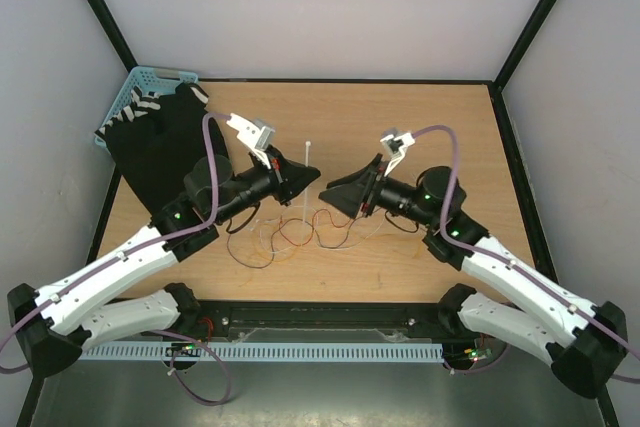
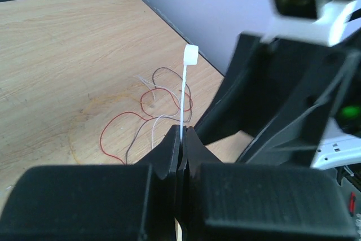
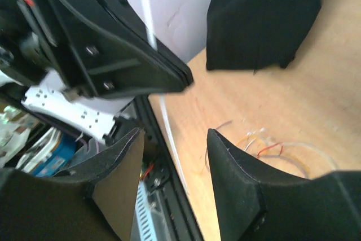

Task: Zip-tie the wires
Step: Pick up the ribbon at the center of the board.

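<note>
While wires (image 1: pixel 292 235) lie loose on table (image 1: pixel 400 117), left pincer (image 2: pixel 181 134) pinches upright zip tie (image 2: pixel 184 97); right pincer (image 3: pixel 174 135) spread, empty.

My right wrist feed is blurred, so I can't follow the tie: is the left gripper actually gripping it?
Observer: Yes. The left gripper is shut on the zip tie, which stands straight up from its jaws, head on top.
Operator: Is it looped around the wires yet?
Observer: No. The wires lie in a loose tangle on the table, and the tie's visible length is straight, not looped.
</note>
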`<state>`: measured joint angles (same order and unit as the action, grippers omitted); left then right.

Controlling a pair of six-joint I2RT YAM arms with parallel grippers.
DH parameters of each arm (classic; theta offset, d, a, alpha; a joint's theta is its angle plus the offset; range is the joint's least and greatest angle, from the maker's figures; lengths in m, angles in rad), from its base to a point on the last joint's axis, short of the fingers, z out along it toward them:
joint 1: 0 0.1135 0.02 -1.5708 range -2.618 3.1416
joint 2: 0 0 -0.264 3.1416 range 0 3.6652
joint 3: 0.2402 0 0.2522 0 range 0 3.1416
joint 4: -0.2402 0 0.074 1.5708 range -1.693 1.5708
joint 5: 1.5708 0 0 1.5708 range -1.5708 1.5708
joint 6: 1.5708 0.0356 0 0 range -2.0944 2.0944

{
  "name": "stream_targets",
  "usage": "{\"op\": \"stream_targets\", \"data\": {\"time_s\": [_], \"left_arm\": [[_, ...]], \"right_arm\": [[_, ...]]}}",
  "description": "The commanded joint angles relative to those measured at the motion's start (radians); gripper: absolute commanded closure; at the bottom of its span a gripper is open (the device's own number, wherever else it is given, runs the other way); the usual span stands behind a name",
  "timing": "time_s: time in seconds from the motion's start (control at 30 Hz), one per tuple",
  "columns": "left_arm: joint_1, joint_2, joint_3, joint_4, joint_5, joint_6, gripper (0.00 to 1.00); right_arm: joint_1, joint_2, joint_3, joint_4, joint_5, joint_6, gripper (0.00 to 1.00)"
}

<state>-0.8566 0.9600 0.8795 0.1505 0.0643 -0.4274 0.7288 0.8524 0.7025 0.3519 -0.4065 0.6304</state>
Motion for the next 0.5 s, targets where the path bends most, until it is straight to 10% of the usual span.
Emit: {"op": "stream_targets", "data": {"time_s": [0.0,0.47], "left_arm": [[0.005,-0.037,0.03,0.041,0.023,-0.043,1.0],[0.005,-0.017,0.022,0.097,0.065,-0.129,1.0]], "right_arm": [[0.028,0.023,-0.042,0.235,-0.122,0.092,0.42],[0.089,0.119,-0.01,0.286,-0.092,0.085,0.5]]}}
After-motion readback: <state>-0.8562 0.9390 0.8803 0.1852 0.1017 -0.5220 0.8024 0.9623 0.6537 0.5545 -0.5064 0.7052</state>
